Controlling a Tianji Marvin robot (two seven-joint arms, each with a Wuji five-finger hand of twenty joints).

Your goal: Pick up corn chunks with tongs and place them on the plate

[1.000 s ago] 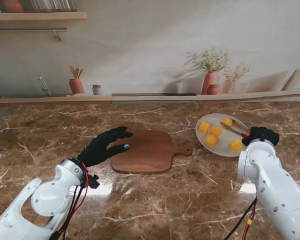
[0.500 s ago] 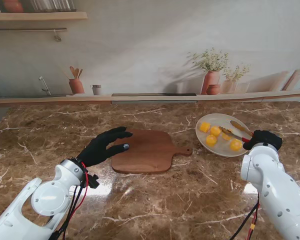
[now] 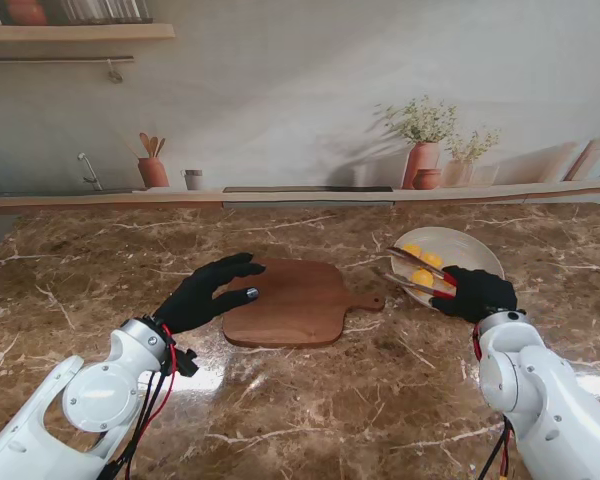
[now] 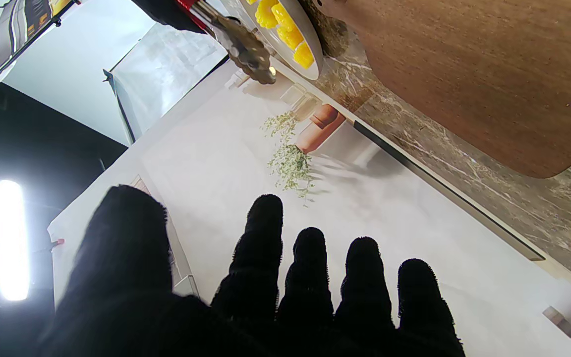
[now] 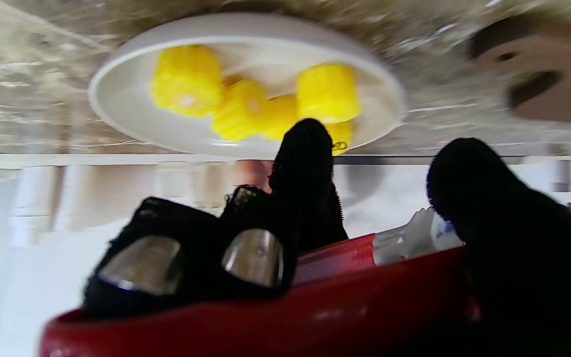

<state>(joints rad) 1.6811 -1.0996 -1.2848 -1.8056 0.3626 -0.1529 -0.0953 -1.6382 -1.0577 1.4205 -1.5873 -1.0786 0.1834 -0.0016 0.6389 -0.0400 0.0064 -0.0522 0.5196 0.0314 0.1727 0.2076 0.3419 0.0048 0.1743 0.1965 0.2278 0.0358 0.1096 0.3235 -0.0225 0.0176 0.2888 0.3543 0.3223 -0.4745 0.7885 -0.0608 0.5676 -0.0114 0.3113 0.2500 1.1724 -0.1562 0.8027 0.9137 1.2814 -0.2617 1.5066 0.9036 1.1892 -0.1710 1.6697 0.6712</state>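
Corn chunks [image 5: 246,99] number five in the right-wrist view; fingers [image 5: 305,163] grip tongs [image 3: 420,272].

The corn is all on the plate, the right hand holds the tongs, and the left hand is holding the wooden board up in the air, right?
Not quite. The left hand holds nothing; it is open beside the board, which lies flat on the table, as the stand view shows. The corn is on the plate, and the right hand holds the tongs.
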